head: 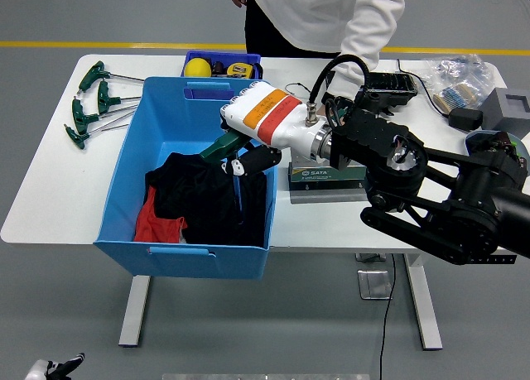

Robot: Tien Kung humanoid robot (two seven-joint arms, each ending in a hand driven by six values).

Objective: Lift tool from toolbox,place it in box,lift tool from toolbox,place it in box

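Nearest, the blue bin [124,169] holds black cloth. Over it the right hand [240,156] curls round a green-handled T-wrench [217,148]; stiff, slim steel, best gripped by its handle. Behind the arm sits the tool holder [327,177].

The green tool holder [327,178] on the table carries a white brand label on its front, partly hidden; its letters read SATA.
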